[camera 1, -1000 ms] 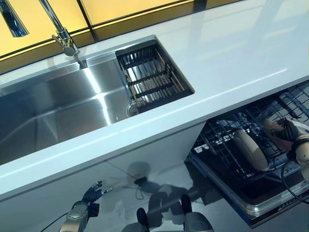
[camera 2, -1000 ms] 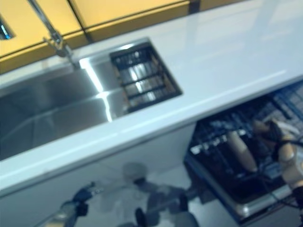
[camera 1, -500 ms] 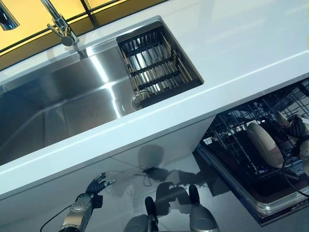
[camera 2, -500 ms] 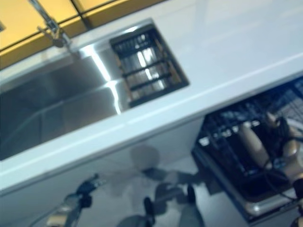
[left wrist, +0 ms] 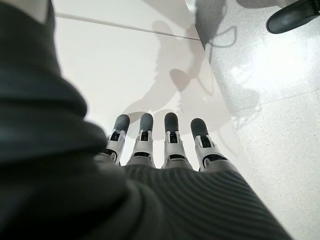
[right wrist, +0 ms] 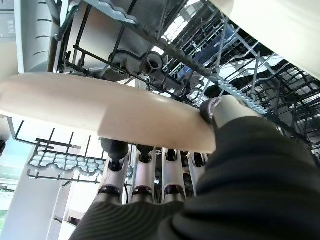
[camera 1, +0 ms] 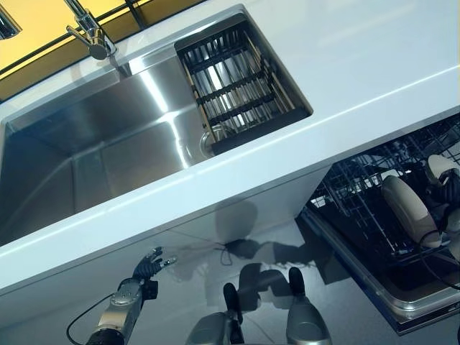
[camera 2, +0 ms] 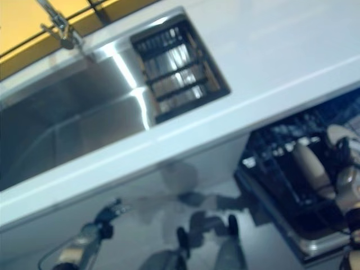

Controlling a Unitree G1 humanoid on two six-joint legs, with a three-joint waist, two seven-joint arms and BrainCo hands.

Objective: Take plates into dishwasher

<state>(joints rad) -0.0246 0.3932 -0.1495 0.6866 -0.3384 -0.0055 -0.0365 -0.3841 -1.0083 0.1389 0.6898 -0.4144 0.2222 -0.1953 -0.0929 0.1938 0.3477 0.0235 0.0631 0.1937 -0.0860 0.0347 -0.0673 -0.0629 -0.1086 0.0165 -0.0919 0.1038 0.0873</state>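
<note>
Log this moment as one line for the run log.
right hand: holding beige plate over dishwasher rack | left hand: idle, open, low by cabinet | sink drainer basket: no plates

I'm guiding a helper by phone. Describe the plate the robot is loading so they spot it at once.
Look below the white countertop to the open dishwasher's dark wire rack at lower right. A cream plate stands on edge there, pinched by the right hand. It is a pale, solid thing among the thin dark wires.

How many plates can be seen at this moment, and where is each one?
2. One beige plate stands on edge in the dishwasher rack; the other plate is pinched in the right hand beside it. Others may be hidden under the counter.
</note>
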